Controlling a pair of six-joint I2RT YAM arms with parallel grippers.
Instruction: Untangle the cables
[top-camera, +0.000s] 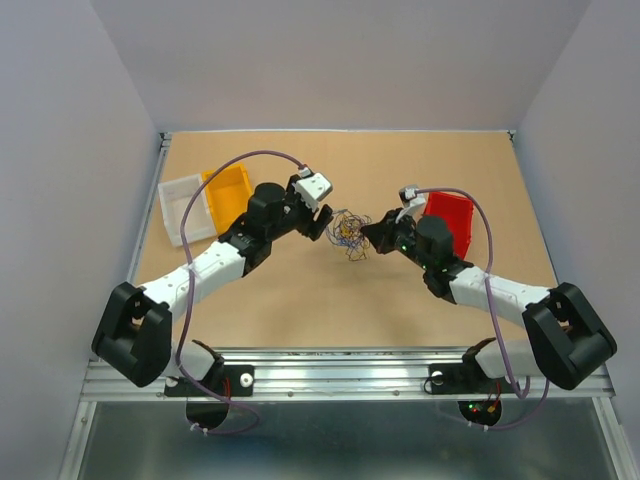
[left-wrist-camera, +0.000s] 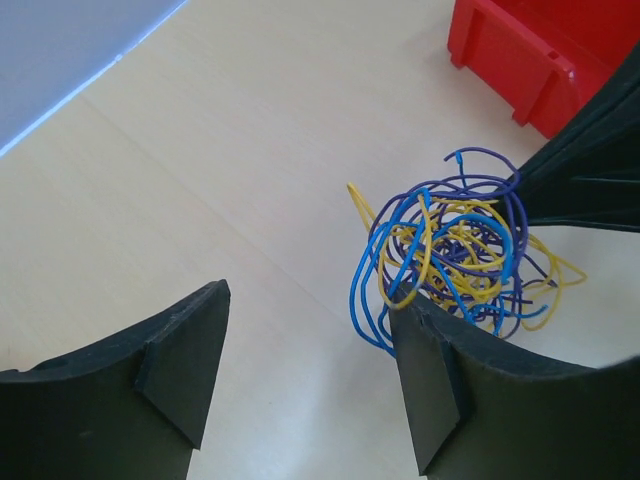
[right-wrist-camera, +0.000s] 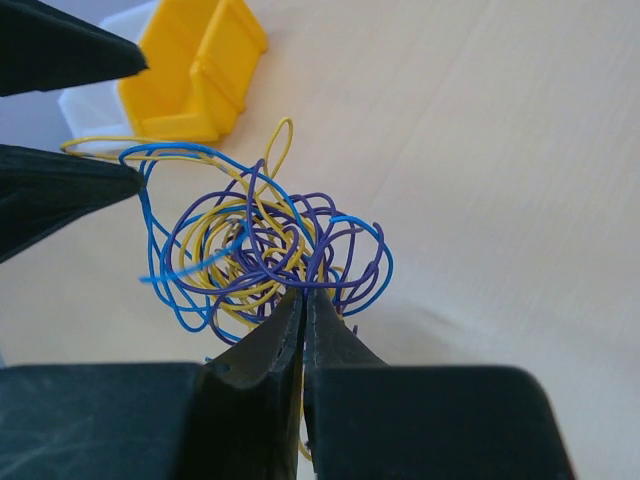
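Listing left to right, we logged: left gripper (left-wrist-camera: 305, 320), released, just beside the cables (left-wrist-camera: 450, 250), knotted midway between the left and right edges of the worktop (top-camera: 300, 300); right gripper (right-wrist-camera: 303, 300), clenched on strands. We judged a hard pull could tighten the knot.

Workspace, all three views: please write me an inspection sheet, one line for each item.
Surface: tan table, flat, no spill seen.
Job's things: wire tangle, blue, purple and yellow strands in one knotted ball between the arms.
Clutter: yellow bin and clear bin at left, red bin at right, all apart from the tangle.
Grippers: left gripper open, one finger beside the tangle's edge; right gripper shut on the strands.
Cables: purple arm cables loop over both arms, outside the tangle.
Surroundings: grey walls, metal rail at the near edge.
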